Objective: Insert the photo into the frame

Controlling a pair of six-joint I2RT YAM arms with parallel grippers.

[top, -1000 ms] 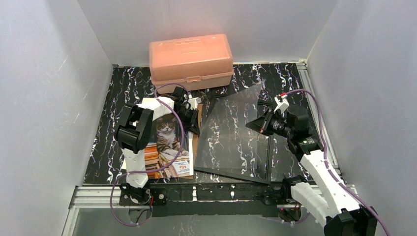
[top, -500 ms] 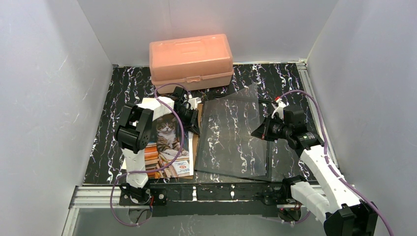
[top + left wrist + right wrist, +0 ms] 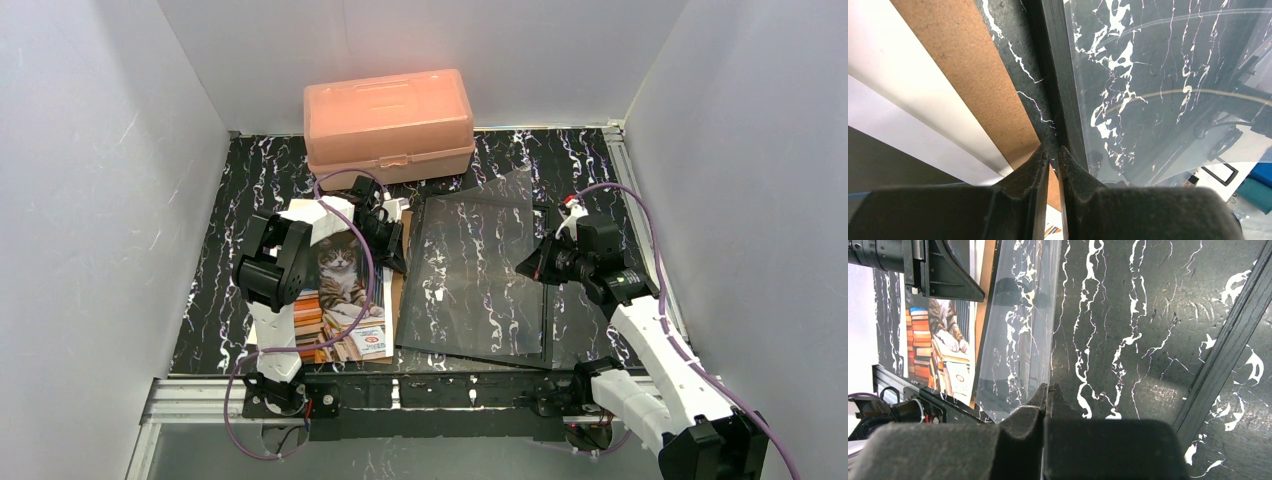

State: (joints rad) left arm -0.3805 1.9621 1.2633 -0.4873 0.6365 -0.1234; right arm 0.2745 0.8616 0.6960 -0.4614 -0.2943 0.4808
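While pinching the clear flat pane point(image 3: 1023, 340) in the right gripper point(image 3: 1048, 387) and holding the left gripper point(image 3: 1054, 149) beside the thin black rectangular frame point(image 3: 1059, 90), best going slow, keeping corners lined up.

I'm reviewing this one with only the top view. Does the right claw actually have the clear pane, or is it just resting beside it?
Observer: The right wrist view shows the right claw shut on the edge of the pane.
Operator: And the left claw? Its arm covers it from above.
Observer: Its tips sit almost together at the black side bar of the frame, right beside the brown backing board.
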